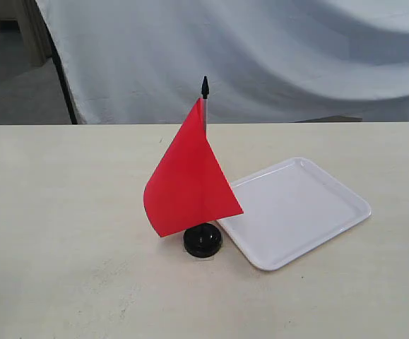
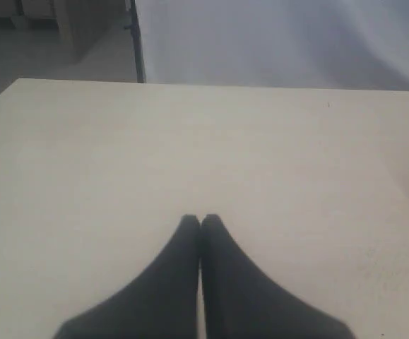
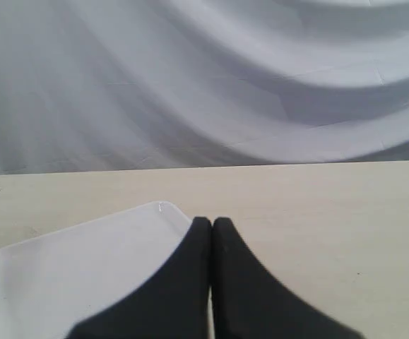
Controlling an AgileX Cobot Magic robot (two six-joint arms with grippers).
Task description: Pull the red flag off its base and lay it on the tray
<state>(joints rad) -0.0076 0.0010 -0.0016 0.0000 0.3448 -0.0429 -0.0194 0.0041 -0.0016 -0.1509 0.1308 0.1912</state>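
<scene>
The red flag [image 1: 188,182] stands upright in the middle of the table, its thin pole ending in a black pointed tip [image 1: 205,87]. The pole is seated in the round black base [image 1: 203,241]. Just right of the base lies the white tray [image 1: 296,212], nothing on it. Neither gripper shows in the exterior view. My left gripper [image 2: 200,221] is shut, empty, over bare tabletop. My right gripper [image 3: 212,224] is shut and empty too, its tips above a corner of the tray [image 3: 63,268].
A pale wooden table [image 1: 63,212] fills the scene, with its far edge in front of a white draped cloth [image 1: 261,56]. A dark upright bar [image 1: 64,78] stands at the back left.
</scene>
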